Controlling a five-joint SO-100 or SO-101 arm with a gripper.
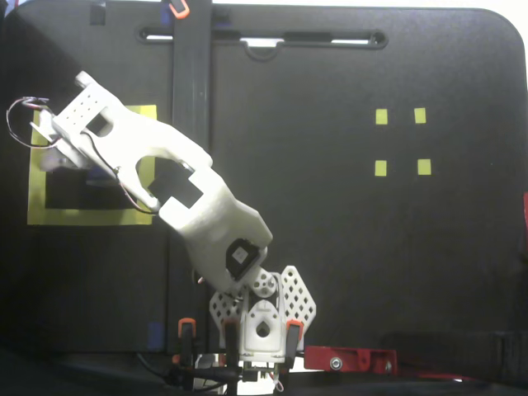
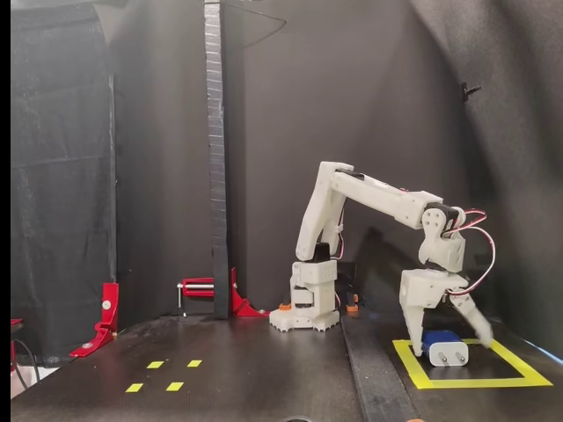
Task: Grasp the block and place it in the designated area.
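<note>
Side fixed view: block (image 2: 444, 349) lies on the tabletop inside the designated area (image 2: 413, 368), directly below the gripper (image 2: 449, 338). Jaws spread apart, straddling it left and right; release judged done.

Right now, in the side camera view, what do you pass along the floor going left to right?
Red bracket → four small yellow markers → red clamp → arm base → yellow tape square, where the blue block rests under the open claw.
</note>
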